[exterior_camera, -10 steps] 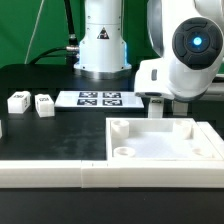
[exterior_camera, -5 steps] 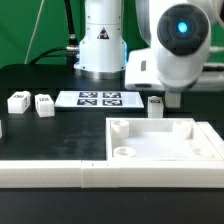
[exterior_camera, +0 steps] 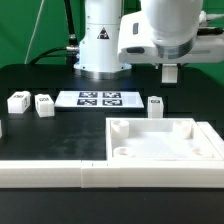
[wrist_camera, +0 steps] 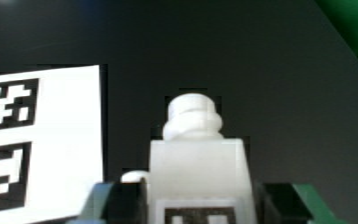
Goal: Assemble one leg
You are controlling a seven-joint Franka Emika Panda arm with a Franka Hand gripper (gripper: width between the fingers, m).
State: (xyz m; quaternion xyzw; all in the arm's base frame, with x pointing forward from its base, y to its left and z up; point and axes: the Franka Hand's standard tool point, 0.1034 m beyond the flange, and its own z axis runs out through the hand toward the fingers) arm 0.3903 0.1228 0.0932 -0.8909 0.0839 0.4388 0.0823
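Hovering the gripper (exterior_camera: 170,73) above the leg (exterior_camera: 155,105), which is standing upright on the table (exterior_camera: 40,80) just beside the far rim of the white panel (exterior_camera: 186,122), I am holding the fingers (wrist_camera: 105,205) closed on another white block.

Glossy white arm (exterior_camera: 165,30) with dark fingers (exterior_camera: 170,72), triangle-marked base (exterior_camera: 100,45).

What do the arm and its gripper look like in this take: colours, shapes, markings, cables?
The arm is glossy white with rounded housings. Its base column bears a dark triangular mark. The gripper has a boxy white body and dark fingers. Black cables run behind the base.
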